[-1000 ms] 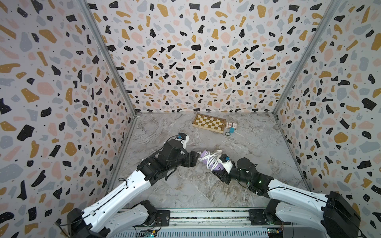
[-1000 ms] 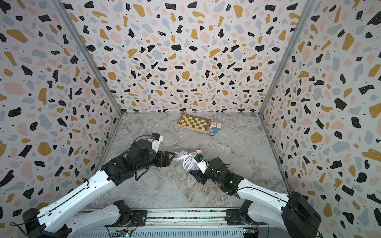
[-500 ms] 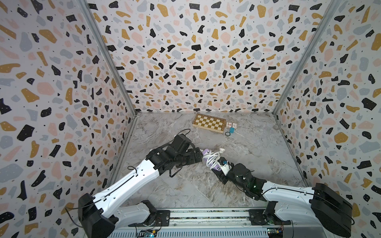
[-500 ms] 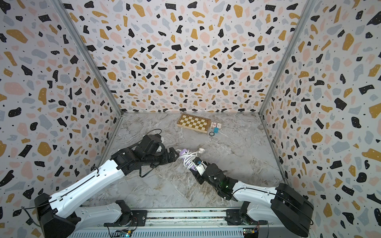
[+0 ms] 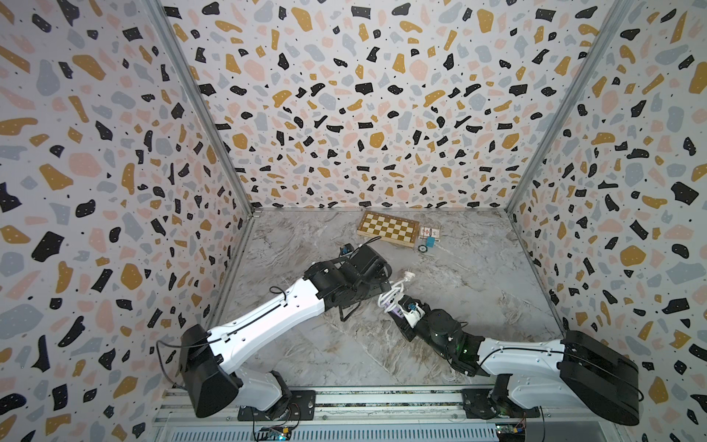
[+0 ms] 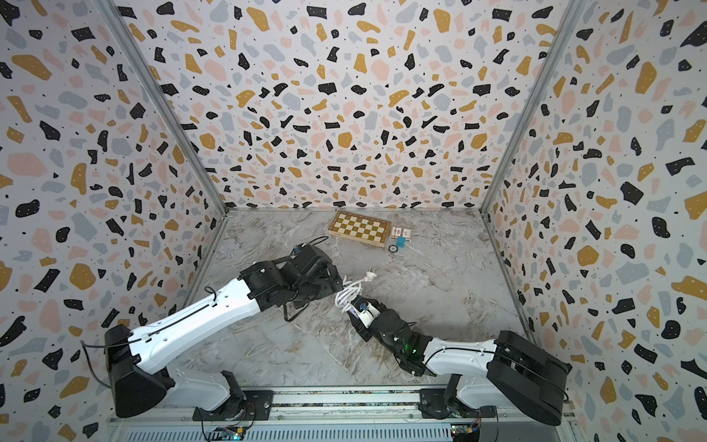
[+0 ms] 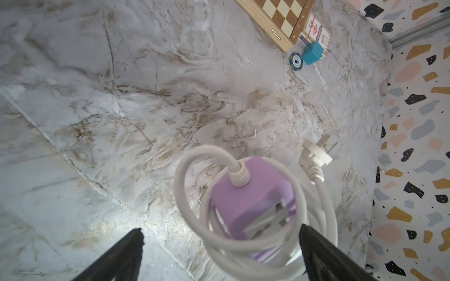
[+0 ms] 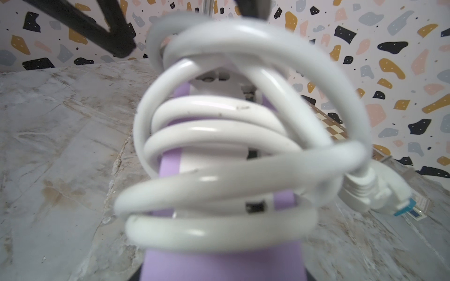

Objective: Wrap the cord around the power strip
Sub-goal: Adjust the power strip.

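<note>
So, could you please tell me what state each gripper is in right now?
Left gripper: open, holding nothing.
Right gripper: closed on the power strip.

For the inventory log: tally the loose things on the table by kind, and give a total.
power strip with its attached cord: 1
chessboard: 1
card box: 1
blue block: 1
poker chip: 1
Total: 5
</note>
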{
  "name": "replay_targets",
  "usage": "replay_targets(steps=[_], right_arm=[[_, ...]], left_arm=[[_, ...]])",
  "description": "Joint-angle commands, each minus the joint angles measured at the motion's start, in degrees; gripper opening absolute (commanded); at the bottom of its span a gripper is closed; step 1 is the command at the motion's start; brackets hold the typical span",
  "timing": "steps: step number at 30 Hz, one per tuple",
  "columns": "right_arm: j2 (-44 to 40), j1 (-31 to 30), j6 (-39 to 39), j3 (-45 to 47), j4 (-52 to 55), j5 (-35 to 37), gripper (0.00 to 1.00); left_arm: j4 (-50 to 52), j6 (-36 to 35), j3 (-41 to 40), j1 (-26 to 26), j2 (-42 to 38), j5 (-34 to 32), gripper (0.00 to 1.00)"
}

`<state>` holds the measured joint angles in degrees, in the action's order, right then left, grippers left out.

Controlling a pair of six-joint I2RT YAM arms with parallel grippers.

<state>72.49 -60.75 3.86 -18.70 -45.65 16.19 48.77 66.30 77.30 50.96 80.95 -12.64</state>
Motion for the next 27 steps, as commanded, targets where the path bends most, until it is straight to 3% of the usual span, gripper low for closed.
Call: replay_targets(steps=[1, 10, 27], right_arm=[[0.17, -1.25, 2.45, -1.12, -9.27, 3.73, 0.0], [4.24, -2.35, 5.49, -3.13, -13.52, 8.54, 0.0], [10.75, -5.19, 9.77, -7.59, -19.44, 13.76, 0.0]], left_arm=[[3.47, 2.93, 2.64, 0.53, 0.41, -5.79, 0.99], [4.13, 7.04, 2.66, 0.55, 3.56, -4.85, 0.99], [-0.72, 8.33, 2.44, 0.09, 7.66, -5.99, 0.99]])
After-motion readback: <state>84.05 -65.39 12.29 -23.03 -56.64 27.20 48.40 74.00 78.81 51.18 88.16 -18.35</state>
